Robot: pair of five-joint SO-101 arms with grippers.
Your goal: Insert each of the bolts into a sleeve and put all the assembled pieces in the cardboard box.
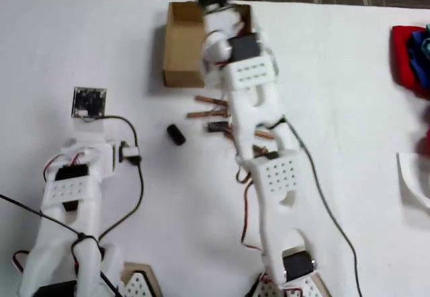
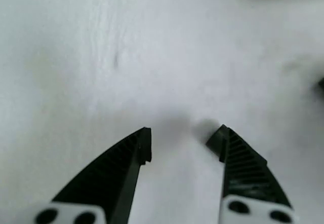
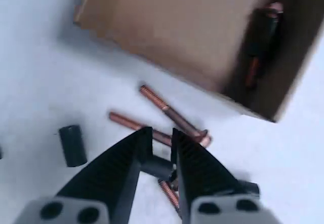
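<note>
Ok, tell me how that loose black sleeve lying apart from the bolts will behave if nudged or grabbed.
The black sleeve is a short cylinder lying on its side on the flat white table, so a nudge would probably roll it. It looks small and rigid, so likely light. Its round wall may slip unless gripped squarely.

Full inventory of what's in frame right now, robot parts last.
cardboard box: 1, brown, far centre of table.
assembled piece: 1, black sleeve on copper bolt, inside the box.
loose bolts: at least 3, copper, on table beside the box.
loose sleeves: 3, black, one among the bolts, one beside them, one toward the left arm.
table: 1, white.
fabric item: 1, red with blue, table edge.
left claw: 1, black, open, over bare table.
right claw: 1, black, slightly open, over the bolts.
</note>
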